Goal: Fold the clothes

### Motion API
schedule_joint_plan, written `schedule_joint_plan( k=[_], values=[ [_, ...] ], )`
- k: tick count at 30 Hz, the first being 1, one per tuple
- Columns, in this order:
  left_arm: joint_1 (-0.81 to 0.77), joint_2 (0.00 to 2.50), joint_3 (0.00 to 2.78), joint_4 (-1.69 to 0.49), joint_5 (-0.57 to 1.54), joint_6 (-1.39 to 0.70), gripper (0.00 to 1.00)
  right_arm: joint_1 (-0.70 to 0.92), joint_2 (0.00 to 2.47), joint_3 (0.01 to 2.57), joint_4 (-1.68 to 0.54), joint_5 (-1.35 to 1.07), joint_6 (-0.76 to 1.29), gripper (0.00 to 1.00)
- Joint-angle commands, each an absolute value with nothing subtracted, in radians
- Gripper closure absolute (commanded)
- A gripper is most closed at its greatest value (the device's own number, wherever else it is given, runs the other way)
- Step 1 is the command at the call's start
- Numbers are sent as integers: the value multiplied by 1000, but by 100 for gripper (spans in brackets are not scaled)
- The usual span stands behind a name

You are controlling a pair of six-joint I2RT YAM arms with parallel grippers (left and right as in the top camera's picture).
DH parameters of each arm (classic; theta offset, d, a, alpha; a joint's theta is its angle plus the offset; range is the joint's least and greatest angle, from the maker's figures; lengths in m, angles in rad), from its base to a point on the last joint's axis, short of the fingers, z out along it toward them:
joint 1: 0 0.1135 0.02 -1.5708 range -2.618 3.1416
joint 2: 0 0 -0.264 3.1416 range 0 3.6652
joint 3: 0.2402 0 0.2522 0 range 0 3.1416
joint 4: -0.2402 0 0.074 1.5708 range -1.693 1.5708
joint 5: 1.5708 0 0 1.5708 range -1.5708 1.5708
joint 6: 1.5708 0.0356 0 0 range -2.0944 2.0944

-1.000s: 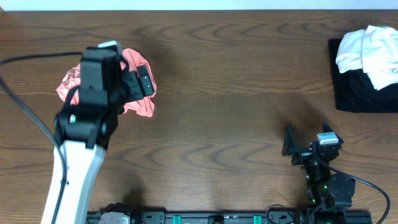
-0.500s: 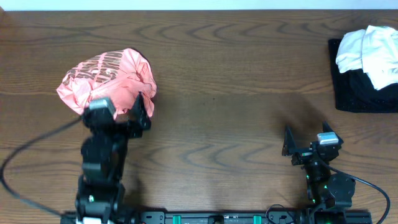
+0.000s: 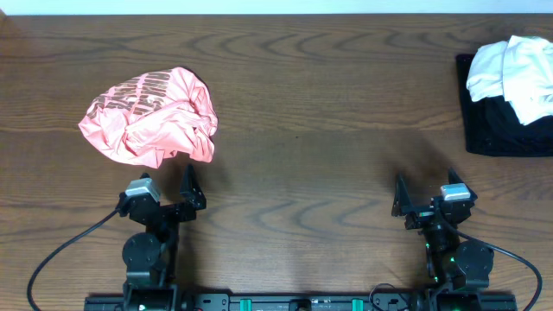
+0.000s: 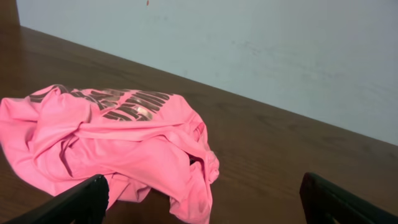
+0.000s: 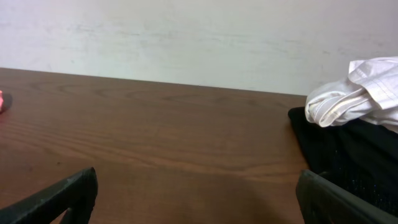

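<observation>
Left gripper and right gripper open, empty, at near edge; coral-pink shirt crumpled far left, white T-shirt heaped on black folded garment far right; likely risk: a pinch catching several layers.

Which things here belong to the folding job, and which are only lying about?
For the job: pink shirt, crumpled; white T-shirt, bunched up.
Lying about: black garment, folded, under the white T-shirt.
</observation>
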State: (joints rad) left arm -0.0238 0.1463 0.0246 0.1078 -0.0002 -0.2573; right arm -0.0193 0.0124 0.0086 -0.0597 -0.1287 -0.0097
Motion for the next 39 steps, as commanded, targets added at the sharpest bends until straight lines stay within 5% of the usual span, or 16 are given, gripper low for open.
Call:
schedule_joint_plan(
  k=[1, 11, 39],
  values=[
    [-16, 104, 4, 102, 17, -247, 2, -26, 7, 6, -64, -120, 3, 1],
    [-9, 1, 4, -66, 15, -239, 2, -26, 7, 6, -64, -120, 3, 1],
    [7, 6, 4, -71, 15, -218, 2, -26, 7, 6, -64, -120, 3, 1]
  ],
)
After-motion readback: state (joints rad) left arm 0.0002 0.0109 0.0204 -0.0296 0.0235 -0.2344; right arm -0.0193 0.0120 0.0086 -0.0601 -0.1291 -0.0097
